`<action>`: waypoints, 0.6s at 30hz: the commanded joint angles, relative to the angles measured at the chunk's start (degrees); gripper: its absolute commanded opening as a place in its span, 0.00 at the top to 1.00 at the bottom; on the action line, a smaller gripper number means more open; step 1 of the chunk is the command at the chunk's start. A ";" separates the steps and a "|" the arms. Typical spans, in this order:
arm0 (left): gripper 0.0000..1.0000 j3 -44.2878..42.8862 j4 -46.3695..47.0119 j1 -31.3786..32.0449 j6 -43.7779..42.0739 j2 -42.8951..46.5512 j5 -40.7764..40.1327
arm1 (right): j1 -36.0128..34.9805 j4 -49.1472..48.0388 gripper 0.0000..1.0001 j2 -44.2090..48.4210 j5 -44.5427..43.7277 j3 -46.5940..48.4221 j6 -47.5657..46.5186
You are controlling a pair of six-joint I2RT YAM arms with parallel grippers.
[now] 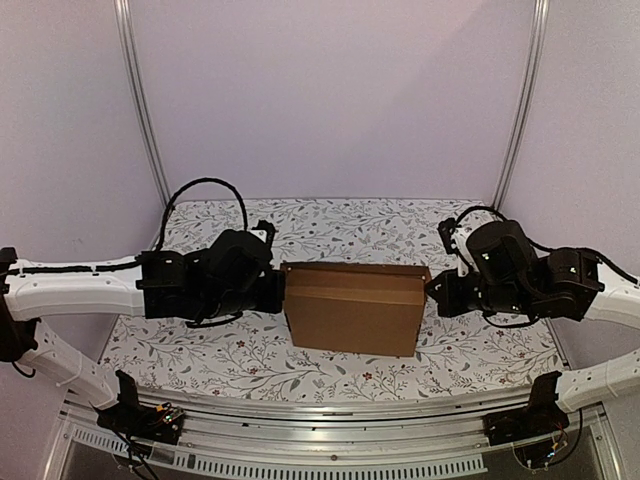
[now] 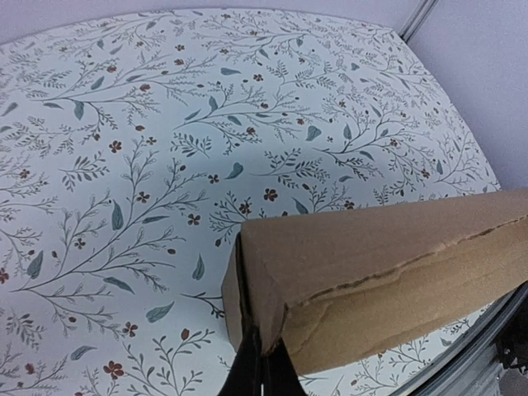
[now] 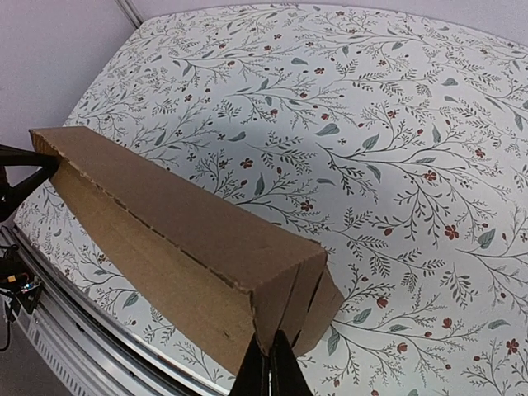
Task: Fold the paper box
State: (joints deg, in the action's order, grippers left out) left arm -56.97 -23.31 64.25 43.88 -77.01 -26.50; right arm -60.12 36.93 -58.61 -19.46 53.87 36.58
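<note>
The paper box (image 1: pixel 355 308) is a folded brown cardboard mailer, lying across the middle of the floral table between my two arms. My left gripper (image 1: pixel 278 290) is shut, its tips pressed against the box's left end. In the left wrist view the closed fingers (image 2: pixel 262 363) meet the end wall of the paper box (image 2: pixel 388 264) at its near corner. My right gripper (image 1: pixel 432 285) is shut too and touches the right end. In the right wrist view its closed tips (image 3: pixel 271 363) sit at the layered end flaps of the paper box (image 3: pixel 165 223). Neither holds anything between its fingers.
A floral tablecloth (image 1: pixel 330 225) covers the table. An aluminium rail (image 1: pixel 320 410) runs along the near edge. Two metal frame posts (image 1: pixel 140 100) stand at the back corners before lilac walls. The left gripper's dark tip (image 3: pixel 21 177) shows at the box's far end in the right wrist view.
</note>
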 commanded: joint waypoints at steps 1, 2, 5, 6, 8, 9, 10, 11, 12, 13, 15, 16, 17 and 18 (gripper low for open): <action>1.00 0.98 -5.51 1.84 -0.87 -2.97 2.99 | -0.42 -1.69 1.00 1.89 1.35 2.70 0.34; 1.00 0.98 -5.48 1.89 -0.97 -2.97 2.89 | -0.37 -1.75 1.00 2.11 1.36 2.69 0.78; 1.00 0.98 -5.45 2.02 -1.13 -3.11 2.62 | -0.01 -1.26 1.00 2.48 1.44 2.74 1.79; 1.00 0.98 -5.51 2.06 -1.24 -3.18 2.51 | 0.12 -1.14 1.00 2.61 1.51 2.74 2.08; 1.00 0.90 -5.51 2.11 -1.40 -3.17 2.36 | 0.53 -0.49 1.00 2.87 1.68 2.74 2.63; 1.00 0.90 -5.46 2.15 -1.45 -3.18 2.29 | 0.60 -0.15 1.00 3.08 1.89 2.72 3.02; 1.00 0.90 -5.47 2.20 -1.51 -3.17 2.16 | 0.80 0.12 1.00 3.22 1.99 2.73 3.33; 1.00 0.90 -5.51 2.26 -1.56 -3.21 2.09 | 0.99 0.28 1.00 3.44 2.16 2.67 3.59; 1.00 0.83 -5.51 2.28 -1.60 -3.27 1.99 | 1.18 0.47 1.00 3.81 2.41 2.73 3.91; 1.00 0.79 -5.49 2.35 -1.65 -3.28 1.98 | 1.47 0.55 1.00 4.04 2.58 2.73 4.09; 1.00 0.64 -5.48 2.45 -1.82 -3.47 1.94 | 2.00 0.91 1.00 4.78 2.84 2.78 4.65; 1.00 0.56 -5.50 2.54 -1.86 -3.56 1.83 | 2.30 1.00 1.00 4.96 3.04 2.82 4.84; 1.00 0.50 -5.47 2.62 -2.01 -3.66 1.75 | 2.69 1.10 1.00 5.27 3.29 2.76 5.11; 1.00 0.46 -5.59 2.68 -2.10 -3.79 1.64 | 2.98 1.19 1.00 5.39 3.56 2.81 5.22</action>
State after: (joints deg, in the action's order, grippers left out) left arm -57.45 -22.65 65.41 42.85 -78.04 -27.42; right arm -58.48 39.16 -55.31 -16.80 54.17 39.88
